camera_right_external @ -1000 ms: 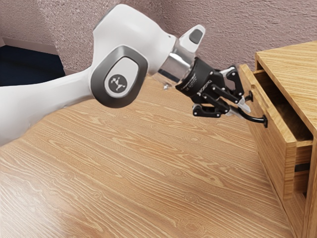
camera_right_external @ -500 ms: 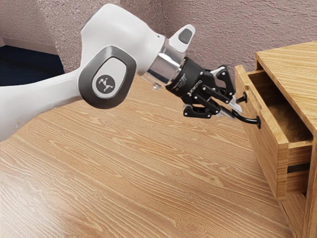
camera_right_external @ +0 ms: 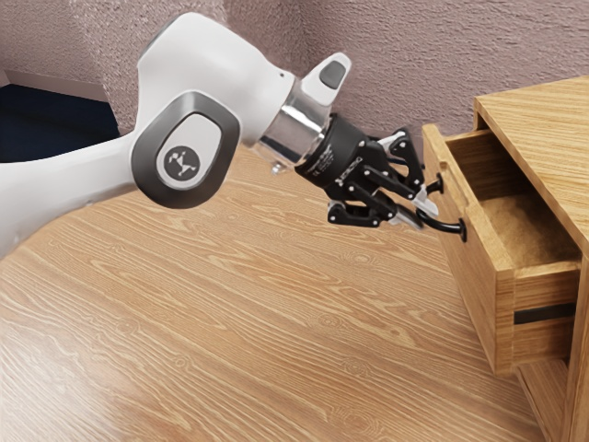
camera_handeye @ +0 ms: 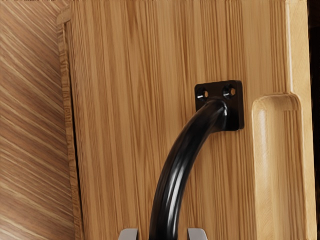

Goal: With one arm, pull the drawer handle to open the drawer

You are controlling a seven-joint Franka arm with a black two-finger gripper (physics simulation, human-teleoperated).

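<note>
The black two-finger tool [camera_right_external: 425, 204] grips the curved black handle [camera_right_external: 448, 224] of the part-open light wooden drawer [camera_right_external: 474, 267]; best pull straight along the slide; no sideways twist.

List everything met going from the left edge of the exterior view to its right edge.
White arm → gripper → drawer handle → drawer front → open drawer's inside → cabinet.
</note>
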